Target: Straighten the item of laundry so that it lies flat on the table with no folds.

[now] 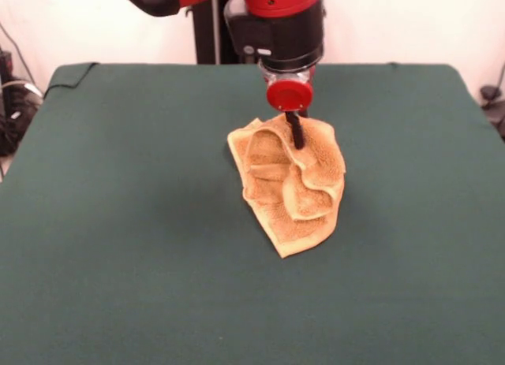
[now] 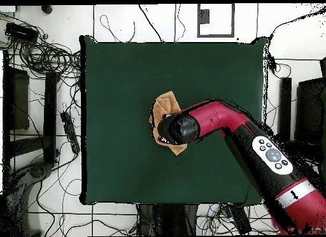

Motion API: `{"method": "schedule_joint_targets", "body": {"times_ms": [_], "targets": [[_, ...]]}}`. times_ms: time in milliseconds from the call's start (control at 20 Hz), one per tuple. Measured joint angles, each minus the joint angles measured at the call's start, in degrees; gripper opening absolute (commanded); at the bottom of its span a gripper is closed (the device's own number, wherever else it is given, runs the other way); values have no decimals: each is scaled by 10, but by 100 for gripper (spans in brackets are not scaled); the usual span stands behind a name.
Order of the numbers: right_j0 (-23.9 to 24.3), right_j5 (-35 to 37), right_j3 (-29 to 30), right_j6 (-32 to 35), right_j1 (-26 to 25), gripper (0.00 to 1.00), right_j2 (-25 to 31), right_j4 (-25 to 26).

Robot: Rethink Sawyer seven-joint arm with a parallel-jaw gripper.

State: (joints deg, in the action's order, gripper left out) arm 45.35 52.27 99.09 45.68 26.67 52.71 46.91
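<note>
Table (image 1: 118, 223): wide rectangle under dark green cloth, smooth and matte, much larger than the towel.
Room: white wall behind the table; pale tiled floor around it, strewn with black cables (image 2: 51, 62).
Towel (image 1: 288, 195): orange-tan terry, looped nap, crumpled near the table's middle, heaped in soft ridges and overlapping folds, one hemmed corner pointing away from the arm.
Arm (image 2: 255, 142): glossy red and black, rounded, above the towel.
Gripper (image 1: 296, 132): one dark finger visible, pressed into the towel's top edge; cannot tell whether it pinches cloth.
</note>
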Motion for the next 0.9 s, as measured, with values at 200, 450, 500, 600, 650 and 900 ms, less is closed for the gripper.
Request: {"method": "schedule_joint_targets", "body": {"times_ms": [200, 450, 500, 600, 650, 900], "targets": [[0, 0, -3, 0, 0, 100, 0, 1], [1, 0, -6, 0, 0, 100, 0, 3], [1, 0, -6, 0, 0, 100, 0, 3], [1, 0, -7, 0, 0, 100, 0, 3], [2, 0, -7, 0, 0, 100, 0, 3], [4, 0, -8, 0, -4, 0, 1, 3]]}}
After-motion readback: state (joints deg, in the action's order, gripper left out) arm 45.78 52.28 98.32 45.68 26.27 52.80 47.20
